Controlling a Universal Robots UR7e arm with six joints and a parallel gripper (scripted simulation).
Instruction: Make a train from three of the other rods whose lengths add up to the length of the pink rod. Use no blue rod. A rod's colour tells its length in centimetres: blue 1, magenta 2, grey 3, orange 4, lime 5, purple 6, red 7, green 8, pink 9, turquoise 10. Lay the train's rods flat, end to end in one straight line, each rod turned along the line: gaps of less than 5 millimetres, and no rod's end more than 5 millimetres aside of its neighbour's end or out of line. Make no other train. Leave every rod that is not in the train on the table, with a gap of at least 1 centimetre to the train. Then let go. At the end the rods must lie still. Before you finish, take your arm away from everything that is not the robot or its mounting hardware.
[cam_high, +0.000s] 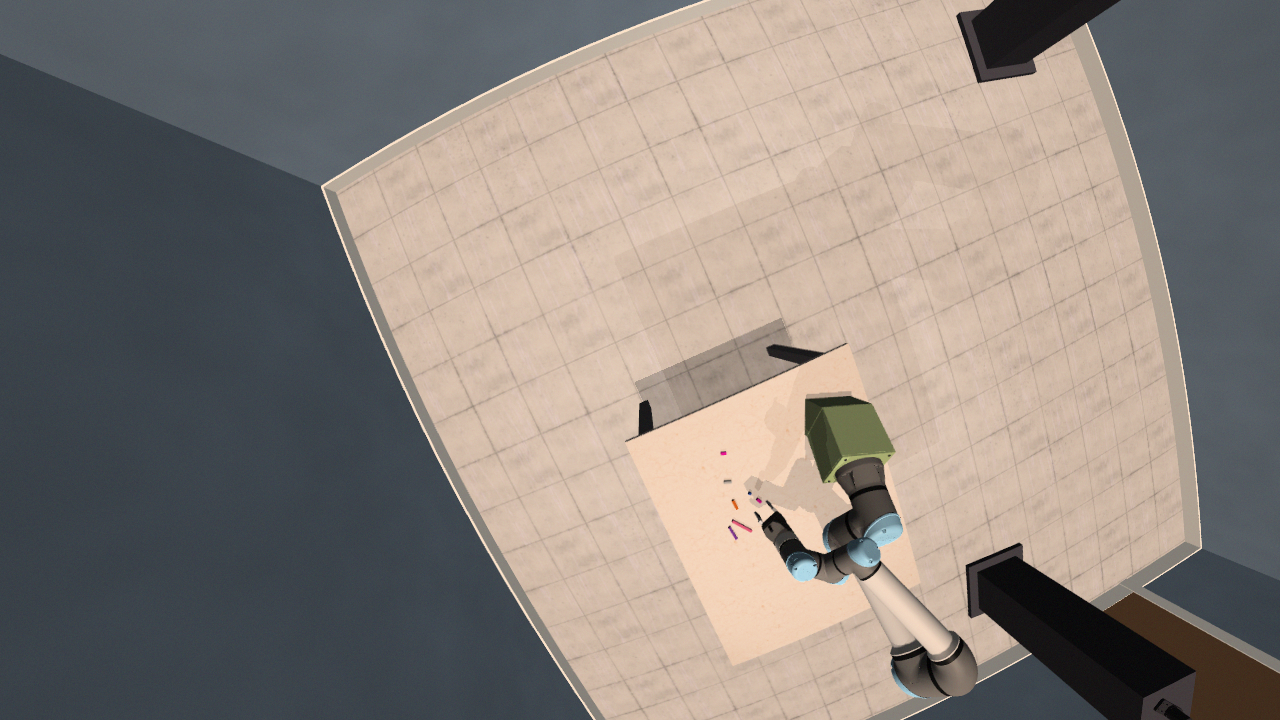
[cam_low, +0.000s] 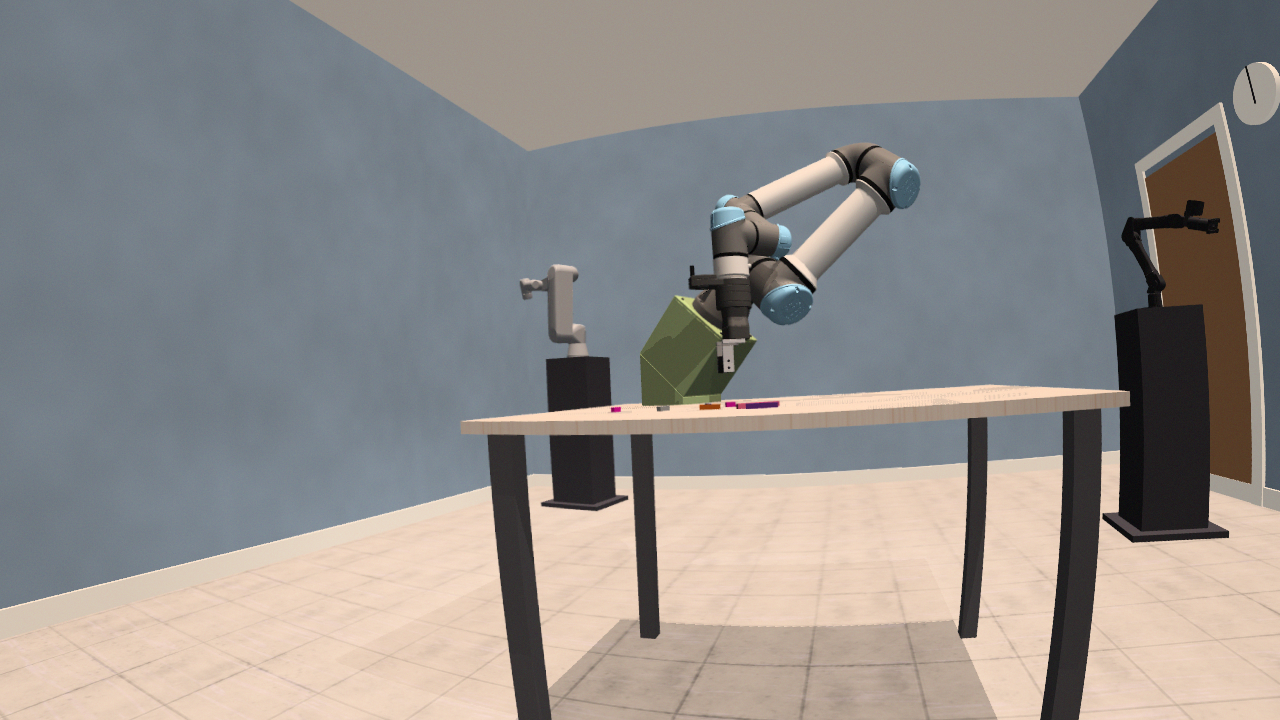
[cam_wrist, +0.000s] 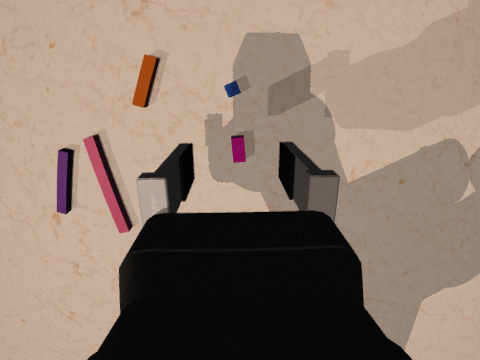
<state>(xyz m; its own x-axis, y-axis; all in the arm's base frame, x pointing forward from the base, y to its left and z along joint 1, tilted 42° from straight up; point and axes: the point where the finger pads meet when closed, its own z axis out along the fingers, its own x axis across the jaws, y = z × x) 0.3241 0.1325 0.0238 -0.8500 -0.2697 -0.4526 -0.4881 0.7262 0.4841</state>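
Note:
My gripper (cam_wrist: 236, 160) (cam_high: 760, 516) (cam_low: 728, 361) is open and empty, hanging a little above the table (cam_high: 769, 626) (cam_low: 895, 409). In the wrist view a short magenta rod (cam_wrist: 238, 148) (cam_high: 758, 499) lies on the table just beyond the gap between the fingers. A small blue rod (cam_wrist: 231, 90) lies past it. To the left lie the long pink rod (cam_wrist: 107, 183) (cam_high: 740, 524), a purple rod (cam_wrist: 64, 180) (cam_high: 733, 531) and an orange rod (cam_wrist: 144, 80) (cam_high: 734, 505). A grey rod (cam_high: 727, 480) lies further off. A second magenta rod (cam_high: 723, 453) (cam_low: 616, 409) lies apart, beyond the grey one. No rods touch.
The arm's olive green base block (cam_high: 845, 434) (cam_low: 680, 358) stands on the table behind the rods. Black pedestals (cam_low: 1161, 411) (cam_low: 580, 429) with other devices stand on the floor away from the table.

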